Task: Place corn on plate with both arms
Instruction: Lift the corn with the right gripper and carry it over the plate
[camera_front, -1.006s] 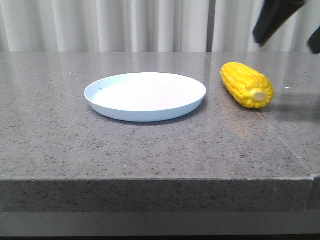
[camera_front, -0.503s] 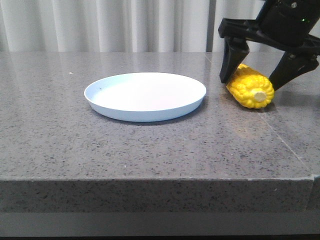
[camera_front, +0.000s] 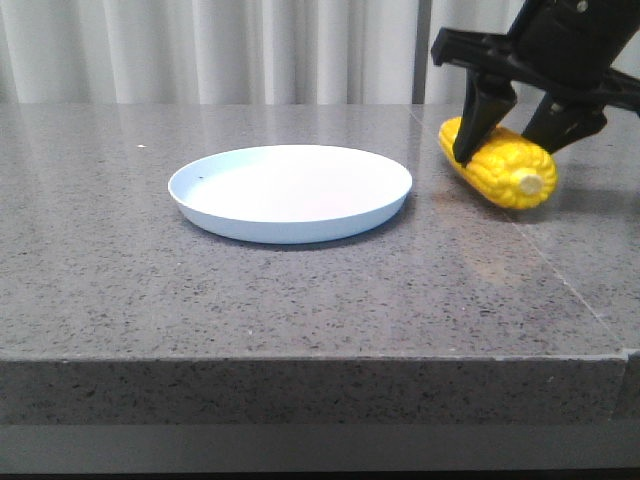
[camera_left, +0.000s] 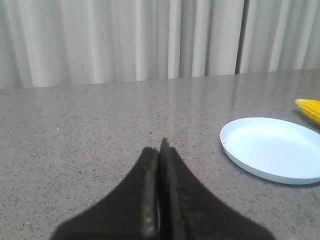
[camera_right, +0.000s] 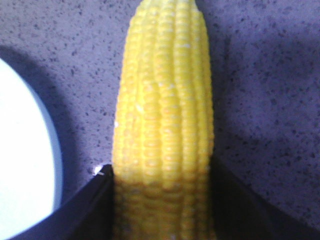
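Since half a second ago, the bright yellow corn cob (camera_front: 497, 165) has risen slightly off the grey speckled stone desk (camera_front: 300, 290), its stub end tipped higher. The black right gripper (camera_front: 515, 135) has its fingers clamped on the cob's sides, right of the round pale blue plastic plate (camera_front: 290, 192). The left gripper (camera_left: 160, 150) hovers with fingers pressed together, holding nothing.

Nothing here can be read: no label, brand, number or sign on the corn (camera_front: 497, 165), the plate (camera_front: 290, 193), the dark grippers or the grey speckled table (camera_front: 300, 300) (the curtain behind is plain too).
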